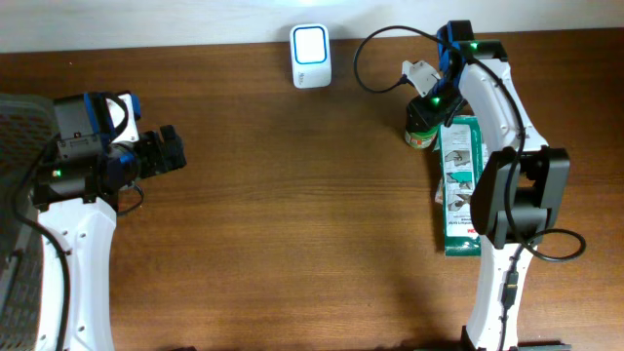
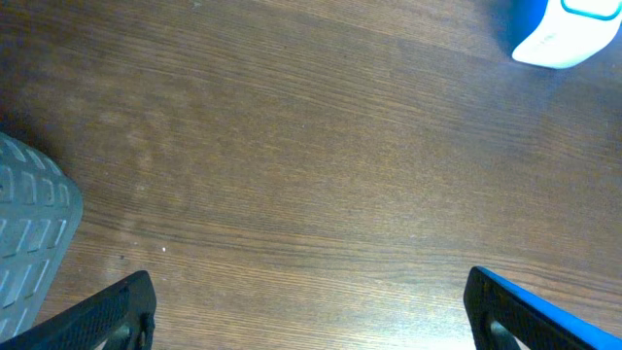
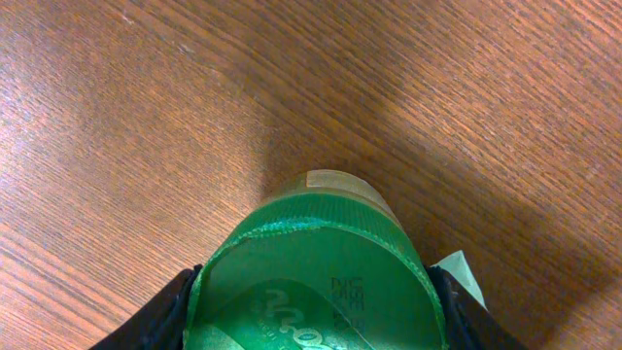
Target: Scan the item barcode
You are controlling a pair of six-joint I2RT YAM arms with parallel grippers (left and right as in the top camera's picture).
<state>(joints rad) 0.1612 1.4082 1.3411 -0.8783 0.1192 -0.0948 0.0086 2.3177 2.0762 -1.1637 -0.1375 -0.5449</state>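
A round container with a green lid (image 3: 316,277) stands upright at the back right of the table (image 1: 292,214); overhead it shows as a green container (image 1: 420,129). My right gripper (image 3: 316,316) is shut on it from above, with a black finger (image 3: 163,319) pressed against each side of the lid. The white scanner with a blue-lit face (image 1: 310,56) stands at the back centre, well left of the container, and its corner shows as the scanner (image 2: 569,31) in the left wrist view. My left gripper (image 1: 174,151) hangs open over bare wood at the left, nothing between its fingers (image 2: 115,313).
A long green box (image 1: 460,190) lies flat just to the right of the container, partly under the right arm. A grey ribbed object (image 1: 18,122) sits at the far left edge, also seen as the grey object (image 2: 29,233) beside the left gripper.
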